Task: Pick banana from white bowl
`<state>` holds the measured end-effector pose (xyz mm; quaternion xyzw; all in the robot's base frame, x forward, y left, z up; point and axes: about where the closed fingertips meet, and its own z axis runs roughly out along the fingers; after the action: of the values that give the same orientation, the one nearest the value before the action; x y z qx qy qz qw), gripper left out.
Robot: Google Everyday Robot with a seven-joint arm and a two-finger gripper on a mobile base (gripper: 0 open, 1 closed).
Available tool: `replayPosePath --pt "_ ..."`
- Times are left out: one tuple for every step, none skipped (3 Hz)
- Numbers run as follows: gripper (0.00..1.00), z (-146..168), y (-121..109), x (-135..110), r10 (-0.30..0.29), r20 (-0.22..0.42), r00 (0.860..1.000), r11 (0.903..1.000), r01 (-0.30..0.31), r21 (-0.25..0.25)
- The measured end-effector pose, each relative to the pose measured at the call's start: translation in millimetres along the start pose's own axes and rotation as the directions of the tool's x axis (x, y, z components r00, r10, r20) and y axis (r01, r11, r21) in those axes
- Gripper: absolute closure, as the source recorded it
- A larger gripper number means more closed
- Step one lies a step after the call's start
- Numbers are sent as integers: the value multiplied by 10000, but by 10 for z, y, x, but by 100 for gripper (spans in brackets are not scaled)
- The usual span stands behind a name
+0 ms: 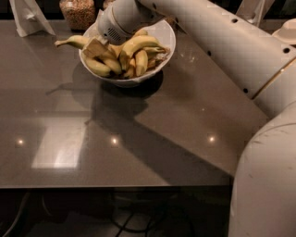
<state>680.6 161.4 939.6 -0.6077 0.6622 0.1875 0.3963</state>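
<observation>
The white bowl stands at the back of the dark table, full of bananas. The longest banana lies at its left rim, with its thin stem pointing left out over the table. My gripper is down at the bowl's left side, right on this banana where it crosses the rim. The white wrist above it hides the back part of the bowl. Shorter, stubbier bananas are bunched in the middle of the bowl.
A glass jar of grains stands just behind the bowl on the left. A white object is at the back left corner. My white arm crosses the right side; my upper arm fills the lower right.
</observation>
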Motion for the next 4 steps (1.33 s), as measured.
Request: replayPosePath --pt "100 -16 3 -8 -207 -454 9988 9997 199 -170" --pt "100 -17 3 -11 -623 -1179 9911 9955 533 -778" --pt "100 -59 41 17 -873 -1761 9805 9892 645 -1317" --pt "100 -274 62 55 -894 -2031 9751 9885 619 -1377"
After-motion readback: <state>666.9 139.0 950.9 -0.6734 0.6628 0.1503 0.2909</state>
